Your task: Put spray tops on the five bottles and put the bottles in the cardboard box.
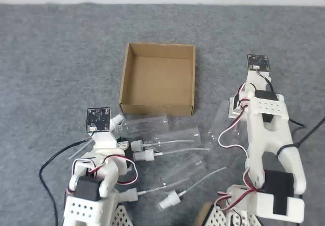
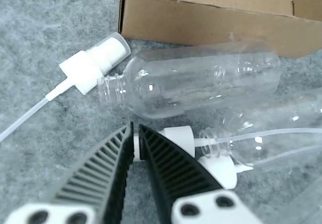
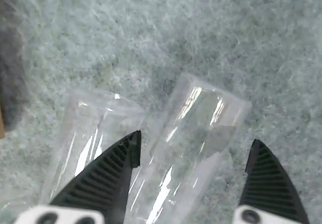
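High view: the cardboard box [image 1: 157, 108] stands open on the grey mat [image 1: 61, 58] between the two arms, and clear bottles lie on their sides just in front of its near wall
Left gripper [image 2: 135, 131]: jaws fully shut, low over the mat by the bottle necks; white plastic shows beyond the jaws, not pinched between them
Upper bottle [image 2: 201, 80]: uncapped, on its side near the box wall, its neck towards a loose spray top [image 2: 93, 63] just beside it
Lower bottle [image 2: 261, 143]: on its side; a dip tube runs in through its neck from a second spray top [image 2: 176, 136], not screwed down
Right gripper [image 3: 196, 139]: jaws spread wide, straddling the base end of a far bottle [image 3: 201, 128] lying on the mat
Neighbour bottle [image 3: 90, 133]: lies just beside the far bottle, partly behind one jaw
Third spray top [image 1: 170, 201]: on the mat between the arm bases, apart from the bottles
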`<state>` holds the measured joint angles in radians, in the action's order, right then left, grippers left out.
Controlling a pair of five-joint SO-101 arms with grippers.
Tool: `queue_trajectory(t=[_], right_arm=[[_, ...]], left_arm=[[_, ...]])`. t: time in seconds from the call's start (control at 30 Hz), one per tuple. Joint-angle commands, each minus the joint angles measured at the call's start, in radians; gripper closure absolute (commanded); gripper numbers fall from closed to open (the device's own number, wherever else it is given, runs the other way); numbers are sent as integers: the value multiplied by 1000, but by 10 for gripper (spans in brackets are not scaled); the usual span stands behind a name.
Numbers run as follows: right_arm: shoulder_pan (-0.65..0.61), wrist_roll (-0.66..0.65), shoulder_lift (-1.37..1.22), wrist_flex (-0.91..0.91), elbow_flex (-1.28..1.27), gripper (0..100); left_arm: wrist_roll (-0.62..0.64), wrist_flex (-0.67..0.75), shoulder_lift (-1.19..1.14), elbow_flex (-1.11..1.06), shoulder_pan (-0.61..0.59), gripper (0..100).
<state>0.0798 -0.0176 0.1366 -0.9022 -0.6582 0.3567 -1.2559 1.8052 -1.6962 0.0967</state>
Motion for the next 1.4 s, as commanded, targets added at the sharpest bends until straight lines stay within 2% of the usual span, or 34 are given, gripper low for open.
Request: queue_trajectory(t=[0.0, 0.43, 0.7, 0.97, 1.13, 1.37], right_arm=[[13, 12, -4, 15, 64, 705], [13, 14, -58, 7, 58, 707], [30, 55, -59, 7, 58, 857], [28, 64, -50, -12, 61, 872], [30, 206, -48, -102, 103, 868], [30, 313, -48, -122, 112, 870]], left_arm=[[-8, 6, 15, 12, -3, 988], [-8, 6, 15, 12, -3, 988], [-8, 6, 15, 12, -3, 988], [-8, 6, 15, 12, -3, 988], [-8, 6, 15, 12, -3, 988], [-8, 6, 15, 12, -3, 988]])
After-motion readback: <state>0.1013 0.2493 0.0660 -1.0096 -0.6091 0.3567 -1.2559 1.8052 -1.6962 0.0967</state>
